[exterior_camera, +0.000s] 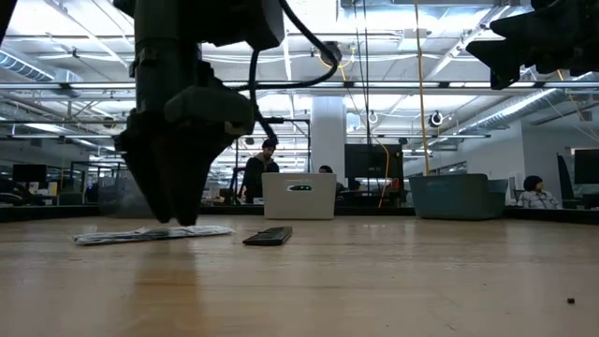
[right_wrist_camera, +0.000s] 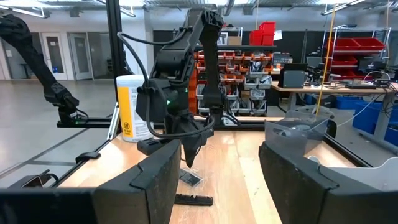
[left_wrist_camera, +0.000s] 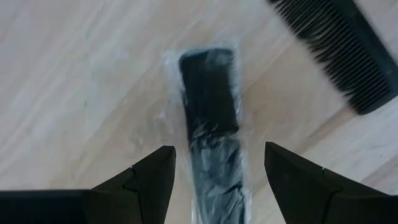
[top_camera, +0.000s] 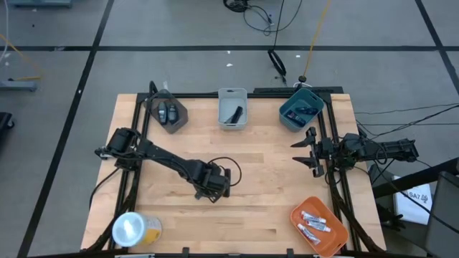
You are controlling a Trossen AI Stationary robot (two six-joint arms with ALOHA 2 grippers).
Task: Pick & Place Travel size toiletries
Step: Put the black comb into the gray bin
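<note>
My left gripper (left_wrist_camera: 219, 148) (top_camera: 213, 185) is open and points down over the middle of the table. Its fingers stand on either side of a black item wrapped in clear plastic (left_wrist_camera: 210, 118) (exterior_camera: 154, 234), which lies flat on the wood. I cannot tell whether they touch it. A bare black comb (left_wrist_camera: 342, 53) (exterior_camera: 269, 236) lies beside it. My right gripper (top_camera: 310, 150) (right_wrist_camera: 217, 155) is open and hovers near the table's right edge, holding nothing.
At the far edge stand a dark grey bin (top_camera: 179, 118) with two oval pieces, a light grey bin (top_camera: 232, 122) with a black stick and a teal bin (top_camera: 287, 115) with dark packets. An orange bin (top_camera: 333, 244) with silvery tubes sits near right, a white canister with a yellow label (top_camera: 133, 228) near left.
</note>
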